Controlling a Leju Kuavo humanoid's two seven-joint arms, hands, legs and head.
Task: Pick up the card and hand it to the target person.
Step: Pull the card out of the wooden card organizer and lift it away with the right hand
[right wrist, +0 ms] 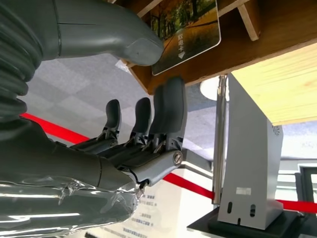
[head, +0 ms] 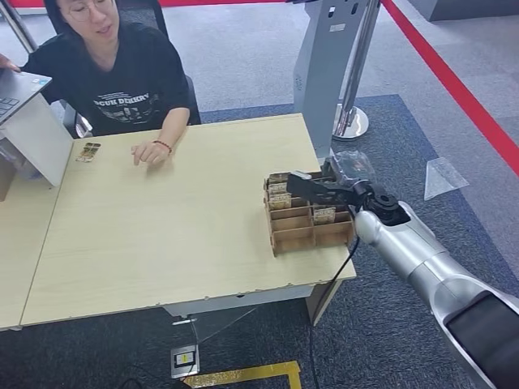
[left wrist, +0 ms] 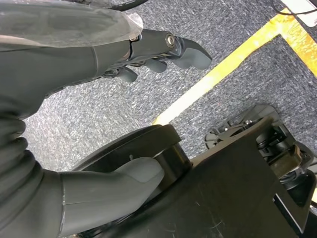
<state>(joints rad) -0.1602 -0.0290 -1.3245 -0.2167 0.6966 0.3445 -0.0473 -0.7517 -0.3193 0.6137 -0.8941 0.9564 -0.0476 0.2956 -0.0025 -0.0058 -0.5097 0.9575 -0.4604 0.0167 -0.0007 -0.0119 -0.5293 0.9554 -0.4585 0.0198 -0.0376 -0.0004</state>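
Head view: right hand (head: 318, 188) is hovering over the brown wooden compartment rack (head: 306, 231) at the table's right edge, cards standing inside. Right wrist view: thumb and fingers (right wrist: 170, 111) either side of the landscape-printed card (right wrist: 184, 29), grip unclear. Left wrist view: left hand (left wrist: 112, 54) is hanging over grey carpet, holding nothing.

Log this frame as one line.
phase: reaching for card | right hand: over wooden rack, thumb and fingers either side of card, grip unclear | left hand: hanging, empty | person: seated, waiting

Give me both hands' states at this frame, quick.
Left hand: open, holding nothing, hanging over the floor.
Right hand: at the wooden card rack, thumb and fingers around a card; grip cannot be told.
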